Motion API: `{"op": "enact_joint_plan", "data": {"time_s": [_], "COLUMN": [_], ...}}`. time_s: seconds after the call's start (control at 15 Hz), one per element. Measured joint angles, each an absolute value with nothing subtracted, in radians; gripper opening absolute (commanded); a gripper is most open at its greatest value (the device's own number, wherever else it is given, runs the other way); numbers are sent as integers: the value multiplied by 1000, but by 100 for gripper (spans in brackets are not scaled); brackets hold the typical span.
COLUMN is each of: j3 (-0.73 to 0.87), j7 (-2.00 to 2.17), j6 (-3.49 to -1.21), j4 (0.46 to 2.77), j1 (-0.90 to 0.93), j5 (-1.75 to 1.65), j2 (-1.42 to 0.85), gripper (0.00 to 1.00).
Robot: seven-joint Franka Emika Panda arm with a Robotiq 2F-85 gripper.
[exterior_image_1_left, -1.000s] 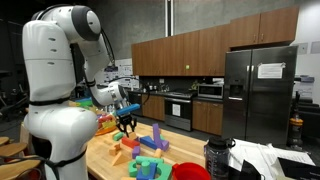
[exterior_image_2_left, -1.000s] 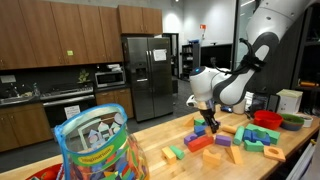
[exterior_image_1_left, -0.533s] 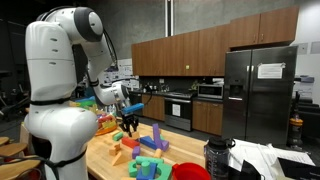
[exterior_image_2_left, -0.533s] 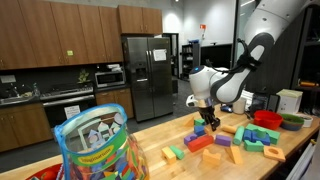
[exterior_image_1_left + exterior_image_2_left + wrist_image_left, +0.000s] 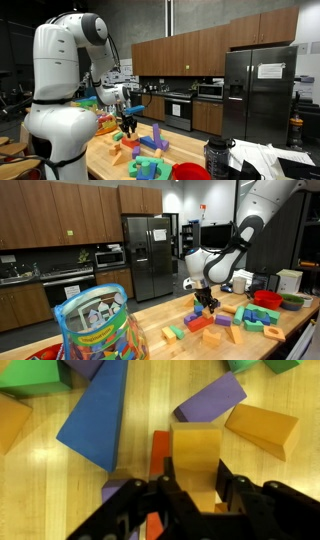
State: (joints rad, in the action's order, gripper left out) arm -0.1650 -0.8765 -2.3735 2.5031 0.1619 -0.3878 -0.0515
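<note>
My gripper (image 5: 195, 470) is shut on a tan yellow block (image 5: 195, 445) and holds it just above the wooden table (image 5: 150, 395). Under and beside it lie a red block (image 5: 158, 452), a blue wedge (image 5: 98, 415), a purple block (image 5: 210, 405) and an orange wedge (image 5: 262, 428). Green blocks (image 5: 35, 375) lie at the far edge. In both exterior views the gripper (image 5: 128, 124) (image 5: 204, 301) hangs low over the pile of coloured blocks (image 5: 225, 322).
A clear jar of coloured pieces (image 5: 92, 325) stands close to the camera. A red bowl (image 5: 266, 297) and a green bowl (image 5: 292, 302) sit at the table's end. A dark jar (image 5: 218, 157) and white papers (image 5: 265, 160) lie beyond a red bowl (image 5: 190, 171).
The arm has swung a little sideways over the block pile, with the gripper staying low and shut on the block.
</note>
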Motion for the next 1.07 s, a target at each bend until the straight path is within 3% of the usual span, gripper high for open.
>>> {"op": "enact_joint_plan", "data": {"time_s": [1.07], "j3": [-163], "j7": [-899], "j6": [-2431], "j4": [2329], "j1": [98], "j5": [-113], "j2": [-240], "gripper": [16]}}
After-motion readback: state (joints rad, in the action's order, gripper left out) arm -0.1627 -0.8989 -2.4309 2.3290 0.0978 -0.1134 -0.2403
